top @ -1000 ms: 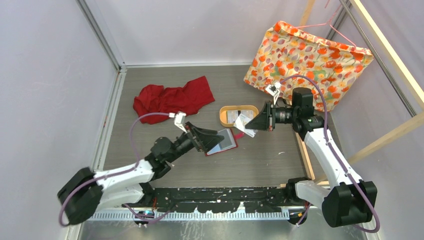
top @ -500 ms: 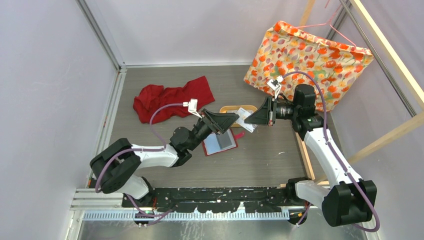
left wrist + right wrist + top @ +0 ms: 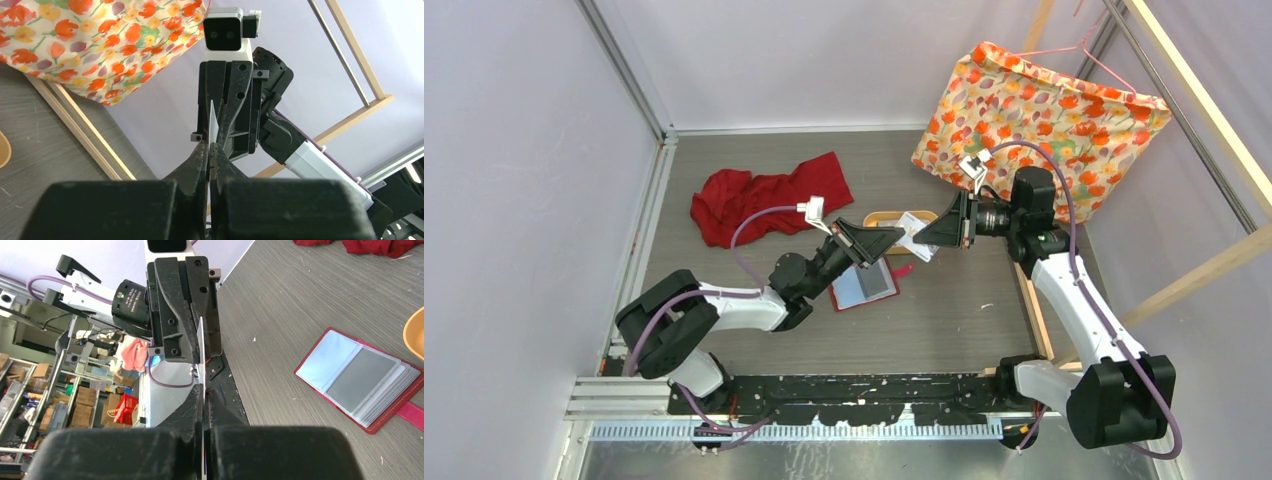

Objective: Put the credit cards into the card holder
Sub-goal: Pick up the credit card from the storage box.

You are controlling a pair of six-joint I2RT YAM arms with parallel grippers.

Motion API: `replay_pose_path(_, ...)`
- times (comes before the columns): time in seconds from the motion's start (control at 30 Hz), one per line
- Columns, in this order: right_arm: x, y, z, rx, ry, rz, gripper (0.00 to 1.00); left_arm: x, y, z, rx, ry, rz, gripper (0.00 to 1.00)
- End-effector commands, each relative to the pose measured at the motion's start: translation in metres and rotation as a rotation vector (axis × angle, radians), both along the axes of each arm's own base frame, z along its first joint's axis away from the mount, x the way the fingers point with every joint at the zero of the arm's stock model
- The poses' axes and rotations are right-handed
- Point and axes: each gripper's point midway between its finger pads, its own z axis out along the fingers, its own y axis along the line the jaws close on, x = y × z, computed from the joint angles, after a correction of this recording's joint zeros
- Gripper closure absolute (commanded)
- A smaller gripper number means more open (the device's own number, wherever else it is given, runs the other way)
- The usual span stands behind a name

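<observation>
You had the two claws meeting tip to tip near the middle of the overhead frame, above the worktop [image 3: 944,320], with one credit card between them. In the left wrist view the left claw [image 3: 210,149] rose from the bottom centre. Its fingers were pressed together on the thin white card [image 3: 212,120], which showed edge-on as a pale sliver running up the middle. The right wrist view gave you the mirror of that. The right claw [image 3: 204,392] at bottom centre was also clamped on the same card, with the other arm's claw facing it from the upper middle of the frame. So both claws gripped the one card, held roughly flat, clear of the surface.

The card holder [image 3: 864,288] lay open and flat on the worktop just below the meeting point in the overhead frame. At the right of the right wrist view you could see its clear pockets facing up and its red tab pointing toward the lower right corner. No claw was touching it.

A tan oval tray [image 3: 882,214] sat just above the claws, mostly hidden behind the left one. You could not tell what it held. A red cloth [image 3: 764,195] lay crumpled at the upper left, and a flowered orange cloth [image 3: 1044,110] hung at the upper right.
</observation>
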Motion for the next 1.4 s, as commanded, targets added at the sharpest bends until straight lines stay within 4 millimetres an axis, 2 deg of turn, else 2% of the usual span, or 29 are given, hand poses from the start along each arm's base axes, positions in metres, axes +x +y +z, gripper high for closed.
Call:
replay_pose_path(0.0,-0.003,0.0,0.004,0.005,-0.046,0.023,0.9,-0.009,0.003,0.022,-0.021,-0.11,-0.018,1.0)
replay_pose_path(0.13,-0.015,-0.005,-0.009,-0.062,-0.099,0.06,0.51,-0.003,0.019,0.003,0.044,-0.075,-0.042,1.0)
replay_pose_path(0.17,-0.016,-0.006,-0.011,-0.073,-0.121,0.066,0.44,0.0,0.024,-0.002,0.063,-0.06,-0.057,1.0)
replay_pose_path(0.27,-0.018,-0.006,-0.015,-0.07,-0.132,0.089,0.31,-0.001,0.031,-0.016,0.167,-0.024,-0.181,1.0)
replay_pose_path(0.3,-0.019,-0.005,-0.016,-0.063,-0.131,0.102,0.29,0.001,0.033,-0.027,0.228,0.011,-0.235,1.0)
replay_pose_path(0.33,-0.019,-0.005,-0.018,-0.062,-0.129,0.105,0.28,-0.007,0.034,-0.031,0.275,0.013,-0.322,1.0)
replay_pose_path(0.37,-0.017,-0.005,-0.02,-0.065,-0.124,0.104,0.28,-0.006,0.036,-0.032,0.299,0.02,-0.352,1.0)
replay_pose_path(0.4,-0.015,-0.005,-0.023,-0.073,-0.122,0.098,0.28,-0.014,0.036,-0.031,0.32,0.001,-0.42,1.0)
replay_pose_path(0.53,-0.007,-0.005,-0.032,-0.085,-0.095,0.093,0.28,-0.027,0.034,-0.031,0.373,-0.025,-0.571,1.0)
replay_pose_path(0.73,-0.005,0.005,-0.04,-0.1,-0.061,0.115,0.29,-0.03,0.025,-0.03,0.372,-0.034,-0.674,1.0)
replay_pose_path(0.9,-0.013,0.014,-0.031,-0.068,-0.049,0.175,0.35,-0.028,0.017,-0.037,0.376,-0.019,-0.691,1.0)
replay_pose_path(1.27,-0.013,0.023,-0.037,-0.067,-0.005,0.203,0.66,-0.028,0.009,-0.037,0.365,-0.023,-0.709,1.0)
replay_pose_path(1.3,-0.013,0.024,-0.037,-0.065,-0.003,0.208,0.7,-0.03,0.008,-0.037,0.365,-0.023,-0.714,1.0)
replay_pose_path(1.37,-0.014,0.025,-0.036,-0.061,0.0,0.218,0.88,-0.031,0.007,-0.039,0.363,-0.017,-0.716,1.0)
